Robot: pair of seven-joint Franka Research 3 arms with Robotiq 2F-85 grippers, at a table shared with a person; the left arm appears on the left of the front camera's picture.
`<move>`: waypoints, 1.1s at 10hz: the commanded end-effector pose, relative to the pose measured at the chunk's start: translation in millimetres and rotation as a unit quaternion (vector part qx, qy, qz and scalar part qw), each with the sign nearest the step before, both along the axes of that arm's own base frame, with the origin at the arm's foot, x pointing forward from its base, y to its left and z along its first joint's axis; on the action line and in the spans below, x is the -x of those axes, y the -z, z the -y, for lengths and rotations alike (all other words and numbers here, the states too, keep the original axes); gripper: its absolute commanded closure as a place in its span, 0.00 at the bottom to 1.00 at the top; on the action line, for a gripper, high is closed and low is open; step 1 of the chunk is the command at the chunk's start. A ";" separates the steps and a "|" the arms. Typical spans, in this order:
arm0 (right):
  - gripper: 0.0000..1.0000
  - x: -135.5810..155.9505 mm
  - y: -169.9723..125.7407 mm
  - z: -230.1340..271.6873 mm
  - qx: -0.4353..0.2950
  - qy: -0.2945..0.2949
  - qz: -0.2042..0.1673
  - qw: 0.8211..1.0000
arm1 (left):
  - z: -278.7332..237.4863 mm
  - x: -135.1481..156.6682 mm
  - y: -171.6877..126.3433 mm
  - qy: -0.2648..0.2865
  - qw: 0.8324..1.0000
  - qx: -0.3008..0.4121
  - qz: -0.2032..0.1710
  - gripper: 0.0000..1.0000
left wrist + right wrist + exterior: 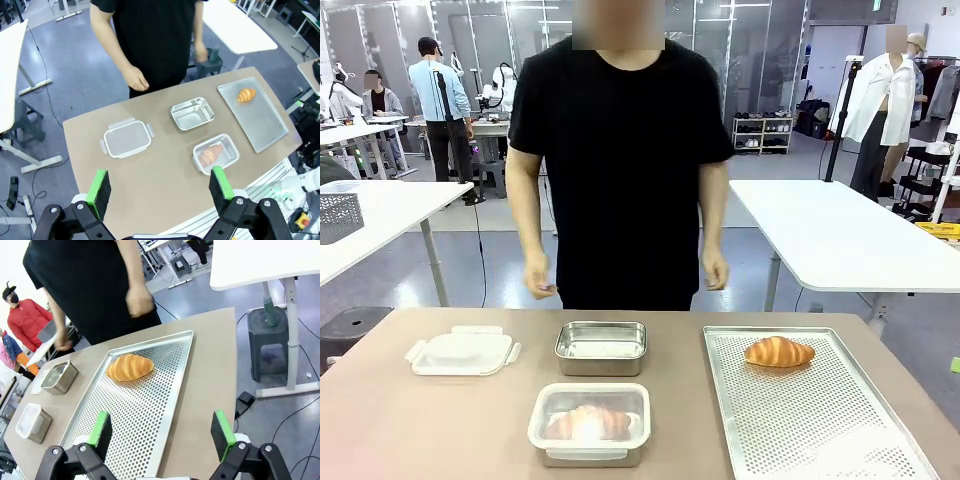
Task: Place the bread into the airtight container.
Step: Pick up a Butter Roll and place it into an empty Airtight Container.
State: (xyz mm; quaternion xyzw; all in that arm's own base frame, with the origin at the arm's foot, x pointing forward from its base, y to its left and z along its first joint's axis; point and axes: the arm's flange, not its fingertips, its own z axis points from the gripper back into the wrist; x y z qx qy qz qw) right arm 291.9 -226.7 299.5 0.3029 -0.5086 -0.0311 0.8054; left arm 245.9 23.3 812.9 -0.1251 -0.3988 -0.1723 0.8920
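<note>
Left gripper (160, 184) hangs wide open, empty, the open steel container (192, 114) well ahead of it. Right gripper (162, 429), equally spread and empty, faces the croissant (129, 367) ahead on the tray (150, 415); pinch too hard and I reckon it crushes, too shallow and it drops.

The desk (410, 430) is smooth, matt brown laminate. The tray (820, 430) is dull silvery metal, perforated all over. The open container (600, 366) is brushed steel with a soft sheen. The loose lid (462, 352) is cloudy, translucent plastic. The croissant (778, 351) has a glossy, ridged golden crust.
</note>
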 end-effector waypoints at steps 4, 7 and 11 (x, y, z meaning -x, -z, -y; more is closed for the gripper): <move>0.00 -12.0 -65.7 -13.1 0.117 -0.069 0.049 0.990 | 0.5 0.1 -0.7 0.005 1.000 0.003 0.000 0.00; 0.00 -44.0 -129.2 -42.1 0.237 -0.133 0.063 0.960 | 0.5 0.1 -0.7 0.005 1.000 0.003 0.000 0.00; 0.00 -92.6 -175.0 -139.3 0.477 -0.296 0.085 0.823 | 0.5 0.1 -0.7 0.005 1.000 0.003 0.000 0.00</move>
